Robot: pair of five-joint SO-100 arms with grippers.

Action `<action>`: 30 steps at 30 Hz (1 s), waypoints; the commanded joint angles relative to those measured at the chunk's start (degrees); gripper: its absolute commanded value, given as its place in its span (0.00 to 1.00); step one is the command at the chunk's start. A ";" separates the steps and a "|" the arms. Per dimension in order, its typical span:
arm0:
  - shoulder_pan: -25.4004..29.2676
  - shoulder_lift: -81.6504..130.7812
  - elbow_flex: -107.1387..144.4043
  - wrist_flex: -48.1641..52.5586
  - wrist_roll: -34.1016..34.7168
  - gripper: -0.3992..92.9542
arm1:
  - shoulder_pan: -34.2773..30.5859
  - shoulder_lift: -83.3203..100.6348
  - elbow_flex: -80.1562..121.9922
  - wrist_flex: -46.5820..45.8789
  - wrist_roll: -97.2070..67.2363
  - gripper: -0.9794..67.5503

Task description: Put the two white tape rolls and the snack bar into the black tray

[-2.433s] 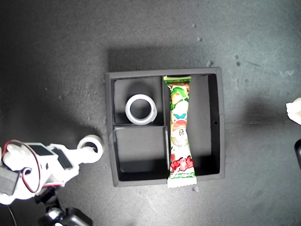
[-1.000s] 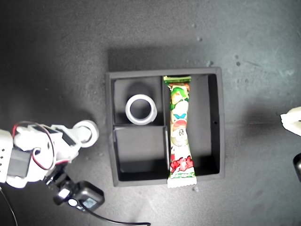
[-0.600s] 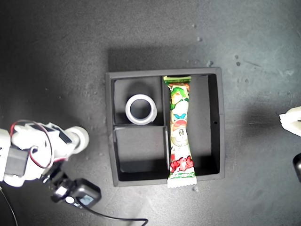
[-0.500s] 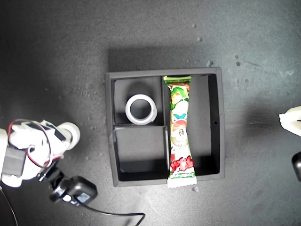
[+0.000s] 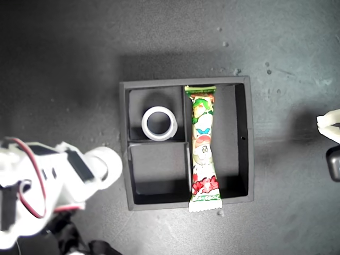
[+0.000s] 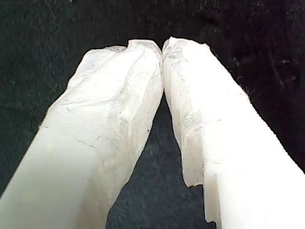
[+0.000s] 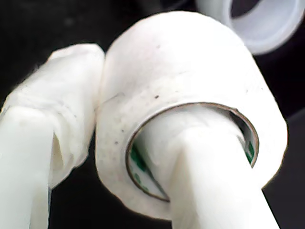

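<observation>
My second hand [image 7: 102,138] is clamped on one white tape roll [image 5: 106,167], one finger through its core, just off the black tray [image 5: 249,143] at its 8 o'clock. The other roll [image 5: 159,123] sits in the tray's 10 o'clock compartment, snack bar [image 5: 203,149] in the long one. My first hand [image 6: 162,45] is pinched together, holding nothing, over the dark surface [image 5: 64,64].

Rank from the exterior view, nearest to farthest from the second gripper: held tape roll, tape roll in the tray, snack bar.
1. Held tape roll: in my second gripper, at the exterior view's lower left, outside the black tray.
2. Tape roll in the tray: small compartment farther up the exterior view.
3. Snack bar: long compartment, toward the exterior view's right.
</observation>
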 commanded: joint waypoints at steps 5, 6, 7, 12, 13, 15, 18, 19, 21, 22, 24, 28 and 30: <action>1.23 -27.16 -36.47 10.72 1.23 0.00 | 0.44 21.36 9.58 6.33 3.08 0.01; 1.41 -32.70 -44.74 13.80 0.79 0.00 | 0.44 21.45 10.37 6.33 3.25 0.01; 1.67 -35.33 -47.55 13.97 0.88 0.00 | 0.44 21.45 11.25 6.15 3.43 0.01; 2.29 -39.46 -49.04 13.97 -1.85 0.00 | 0.44 21.62 16.17 3.87 4.22 0.01; 2.55 -39.81 -49.57 13.97 -2.11 0.00 | 0.53 21.71 17.14 3.43 4.22 0.01; 3.08 -39.81 -49.83 13.97 -2.64 0.00 | 0.62 21.80 17.31 4.13 4.13 0.01; 4.04 -39.37 -50.36 13.97 -2.72 0.05 | 1.32 21.80 17.31 5.10 3.78 0.01; 4.39 -39.11 -50.80 13.97 -2.46 0.09 | 1.41 21.80 17.31 5.54 3.78 0.01; 5.19 -38.23 -51.06 13.97 -2.29 0.18 | 1.49 21.80 17.31 6.42 3.87 0.01; 5.54 -37.62 -51.06 13.97 -2.11 0.22 | 1.49 21.80 17.31 6.68 3.96 0.01; 6.24 -36.47 -50.89 13.97 -1.67 0.27 | 1.58 21.80 17.31 6.77 3.96 0.01; 6.68 -33.75 -48.16 13.97 -1.58 0.28 | 2.11 21.80 17.31 6.86 3.60 0.01; 6.68 -32.26 -46.49 14.06 -1.58 0.28 | 2.11 21.80 17.31 6.86 3.60 0.01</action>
